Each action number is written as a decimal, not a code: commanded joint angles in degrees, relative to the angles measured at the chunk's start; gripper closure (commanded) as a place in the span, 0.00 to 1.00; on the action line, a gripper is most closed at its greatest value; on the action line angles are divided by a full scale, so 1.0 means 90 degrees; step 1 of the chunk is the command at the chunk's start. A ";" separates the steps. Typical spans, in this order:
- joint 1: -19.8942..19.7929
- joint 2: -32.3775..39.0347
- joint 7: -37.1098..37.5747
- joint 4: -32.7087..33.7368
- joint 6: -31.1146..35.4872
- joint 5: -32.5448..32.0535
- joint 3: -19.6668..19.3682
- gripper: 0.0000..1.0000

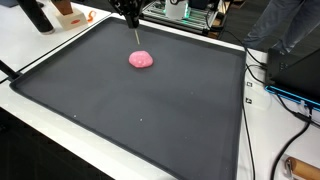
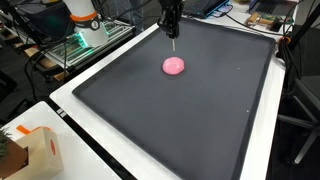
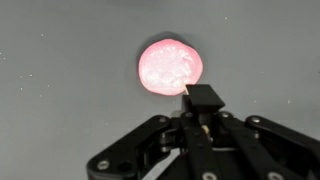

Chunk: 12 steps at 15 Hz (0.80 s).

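Note:
A pink lump of putty [image 1: 141, 59] [image 2: 174, 66] [image 3: 169, 66] lies on a big dark tray [image 1: 150, 115] [image 2: 200, 120], toward its far side. My gripper [image 1: 130, 17] [image 2: 172, 21] [image 3: 203, 100] hangs above the lump, its jaws closed on a thing. A thin pale stick [image 1: 135, 36] [image 2: 174, 38] points down from them and ends just short of the lump in both exterior views. In the wrist view only a sliver of the stick [image 3: 186, 90] shows beside the black fingertips, at the lump's lower right edge.
The tray rests on a white table [image 1: 40, 112] [image 2: 75, 125]. A cardboard box [image 2: 33, 150] sits at one table corner. Cables [image 1: 268, 82] and dark equipment [image 1: 297, 60] line one side. A white device with an orange ring [image 2: 84, 17] stands beyond the tray.

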 commanded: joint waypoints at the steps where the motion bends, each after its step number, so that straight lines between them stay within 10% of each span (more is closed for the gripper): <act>1: 0.0000 -0.0001 0.0008 0.0010 -0.0016 -0.0007 -0.0004 0.87; 12: 0.0415 0.0149 0.1032 0.0583 -0.0624 -0.1282 0.0331 0.97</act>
